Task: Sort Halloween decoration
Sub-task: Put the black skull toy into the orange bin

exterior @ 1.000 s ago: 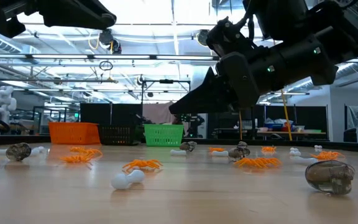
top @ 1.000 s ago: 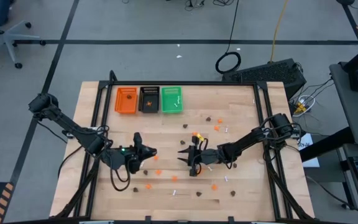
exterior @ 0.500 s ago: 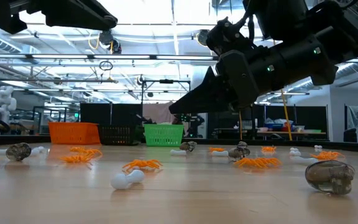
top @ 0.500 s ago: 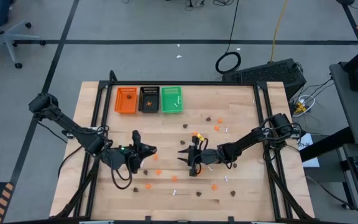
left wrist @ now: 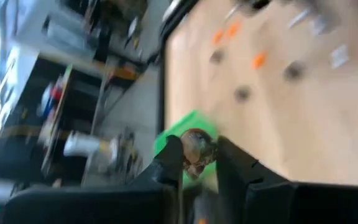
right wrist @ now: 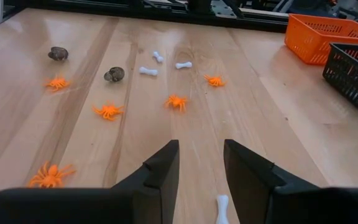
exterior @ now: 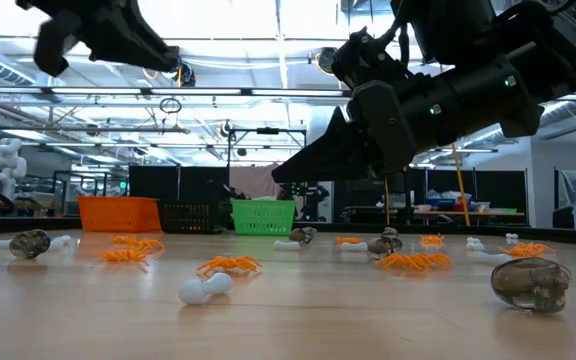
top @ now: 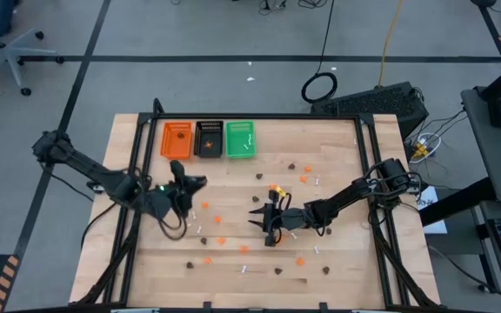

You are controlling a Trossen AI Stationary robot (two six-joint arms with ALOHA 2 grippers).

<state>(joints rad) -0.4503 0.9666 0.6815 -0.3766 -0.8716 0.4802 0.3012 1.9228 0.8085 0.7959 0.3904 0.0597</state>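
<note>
The left tool (left wrist: pixel 194 163) pinches a dark brown blob (left wrist: pixel 196 148) above the table, near the black tray (top: pixel 208 139) at the far edge, while the right tool (right wrist: pixel 199 167) hangs spread mid-table, holding nothing.

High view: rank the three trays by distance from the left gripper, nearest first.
1. orange tray: just beyond the left gripper, nearest the table's left edge.
2. black tray: the middle one.
3. green tray: rightmost of the row.

The gripper carries a dark brown trinket between its fingers.
</note>
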